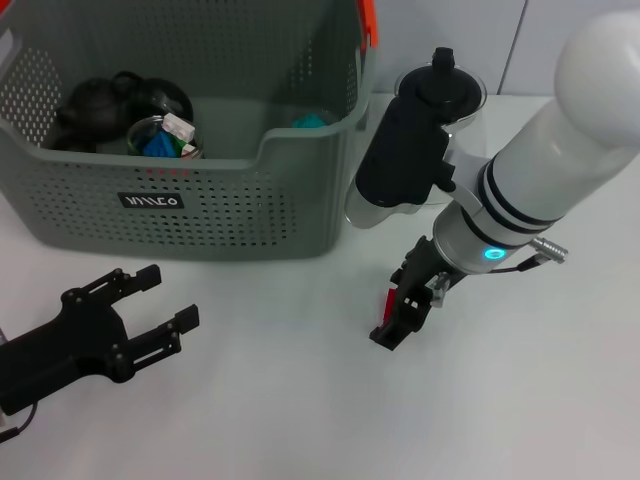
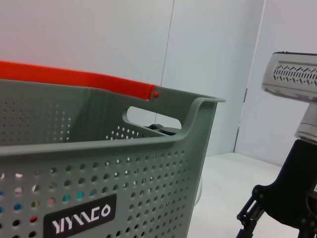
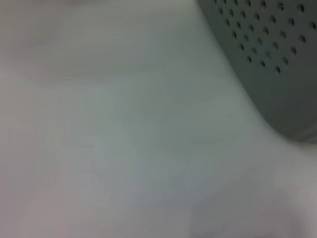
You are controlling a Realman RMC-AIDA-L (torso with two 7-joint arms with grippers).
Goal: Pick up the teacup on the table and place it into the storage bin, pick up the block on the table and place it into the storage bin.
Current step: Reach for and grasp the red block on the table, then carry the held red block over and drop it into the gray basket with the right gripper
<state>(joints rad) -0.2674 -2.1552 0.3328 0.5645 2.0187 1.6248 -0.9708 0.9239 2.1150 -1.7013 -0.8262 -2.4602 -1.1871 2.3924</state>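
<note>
— Where is the right gripper?

— Low on the white table, just beside the storage bin. Its fingers are open around a small red block.

— And the teacup?

— I see dark pots inside the bin, but which one is the teacup I cannot tell.

— The left gripper?

— Before the bin's front wall, fingers spread apart, holding nothing.

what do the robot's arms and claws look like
Right arm: glossy white tube with black ring bands, a glowing cyan ring light, a black wrist housing and a thin cable. Right claw: black linkage fingers. Left claw: matte black, two fingers with blocky tips.
</note>
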